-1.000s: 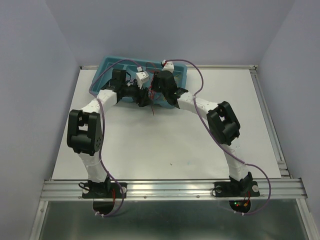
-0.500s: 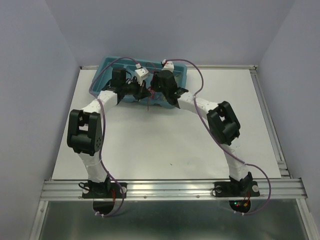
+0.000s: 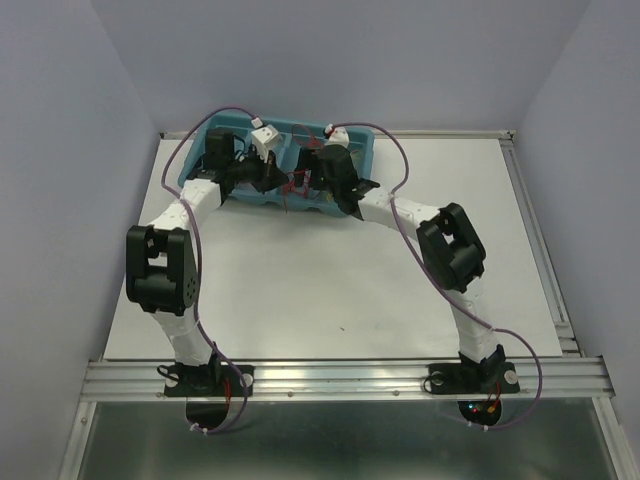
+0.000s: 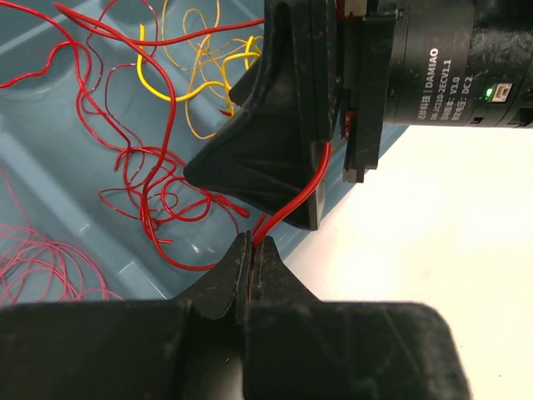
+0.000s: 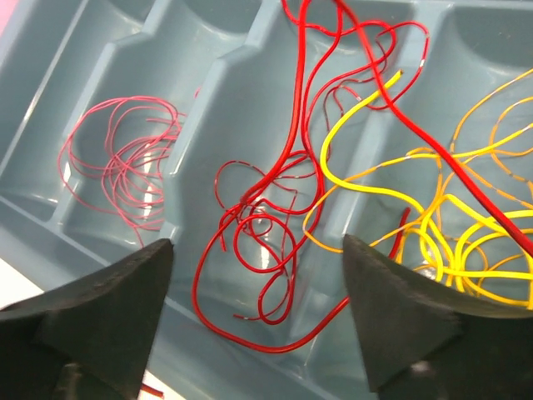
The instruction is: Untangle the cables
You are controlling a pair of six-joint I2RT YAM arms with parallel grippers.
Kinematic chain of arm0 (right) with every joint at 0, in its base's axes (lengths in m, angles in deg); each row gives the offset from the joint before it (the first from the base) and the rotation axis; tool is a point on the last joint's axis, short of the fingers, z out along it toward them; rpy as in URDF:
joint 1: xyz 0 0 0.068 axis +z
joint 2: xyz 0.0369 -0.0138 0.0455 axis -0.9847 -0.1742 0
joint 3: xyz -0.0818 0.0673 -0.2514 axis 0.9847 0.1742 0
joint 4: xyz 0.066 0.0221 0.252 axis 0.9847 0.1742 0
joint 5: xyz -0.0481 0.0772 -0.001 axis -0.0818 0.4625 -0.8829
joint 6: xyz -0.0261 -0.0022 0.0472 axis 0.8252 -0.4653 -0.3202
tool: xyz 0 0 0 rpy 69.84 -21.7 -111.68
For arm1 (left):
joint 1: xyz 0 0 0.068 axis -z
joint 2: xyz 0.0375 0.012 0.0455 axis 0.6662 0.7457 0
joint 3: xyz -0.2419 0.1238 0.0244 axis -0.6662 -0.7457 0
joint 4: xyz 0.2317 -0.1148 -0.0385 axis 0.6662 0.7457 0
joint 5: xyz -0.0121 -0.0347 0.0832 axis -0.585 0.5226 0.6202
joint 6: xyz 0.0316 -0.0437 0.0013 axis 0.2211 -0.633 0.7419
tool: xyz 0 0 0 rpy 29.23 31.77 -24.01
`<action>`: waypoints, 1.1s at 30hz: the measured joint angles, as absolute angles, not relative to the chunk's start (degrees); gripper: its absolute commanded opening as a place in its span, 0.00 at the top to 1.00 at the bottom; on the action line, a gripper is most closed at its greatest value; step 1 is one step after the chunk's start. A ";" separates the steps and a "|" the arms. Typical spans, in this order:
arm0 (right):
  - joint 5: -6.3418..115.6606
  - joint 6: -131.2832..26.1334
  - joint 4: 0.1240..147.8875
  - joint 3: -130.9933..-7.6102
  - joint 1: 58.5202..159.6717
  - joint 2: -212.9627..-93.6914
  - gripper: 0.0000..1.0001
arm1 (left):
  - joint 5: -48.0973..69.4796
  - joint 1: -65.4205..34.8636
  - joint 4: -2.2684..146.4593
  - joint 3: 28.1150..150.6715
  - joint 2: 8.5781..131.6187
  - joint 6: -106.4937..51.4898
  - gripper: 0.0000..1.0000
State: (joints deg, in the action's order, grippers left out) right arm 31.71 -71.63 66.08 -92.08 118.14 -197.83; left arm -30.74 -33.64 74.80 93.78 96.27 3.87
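Red cable [image 4: 291, 207] pinched in left gripper [image 4: 251, 252].

Top external: fixed high behind both arm bases, facing down and forward; far off, taking in the whole table [image 3: 330, 290], with the teal tray [image 3: 362, 150] small at its far edge.
Left wrist: on the left arm, very near, looking past the left fingers [image 4: 218, 287] across the tray's near rim at the right fingers [image 4: 275, 158].
Right wrist: very near, facing steeply down into the tray's compartments.
Shared: tray in all three; red cables [image 4: 293, 207] and yellow cables [image 5: 363, 106] in both wrist views.
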 measured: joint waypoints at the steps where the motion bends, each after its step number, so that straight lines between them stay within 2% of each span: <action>1: 31.90 -71.61 66.06 -92.08 118.19 -197.83 0.06 | -30.74 -33.83 74.91 94.04 96.10 3.74 1.00; 5: 32.08 -71.45 66.10 -92.08 118.36 -197.83 0.03 | -30.70 -34.01 75.81 94.91 96.08 3.45 1.00; 8: 31.99 -71.47 66.12 -92.08 118.43 -197.74 0.10 | -30.85 -34.01 77.42 96.16 96.08 3.50 1.00; 14: 30.51 -71.43 66.16 -92.32 118.71 -197.72 0.00 | -32.40 -33.96 80.59 97.14 96.08 6.03 1.00; 27: 28.01 -75.85 66.62 -97.59 118.21 -198.09 0.00 | -31.72 -30.47 82.49 94.59 95.38 9.49 1.00; 33: 30.88 -79.30 67.35 -97.59 117.40 -198.20 0.00 | -29.71 -30.86 77.03 93.36 95.86 6.54 1.00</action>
State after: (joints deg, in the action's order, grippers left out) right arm 30.88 -79.30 67.35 -97.59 117.40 -198.20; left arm -29.71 -30.86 77.03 93.36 95.86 6.54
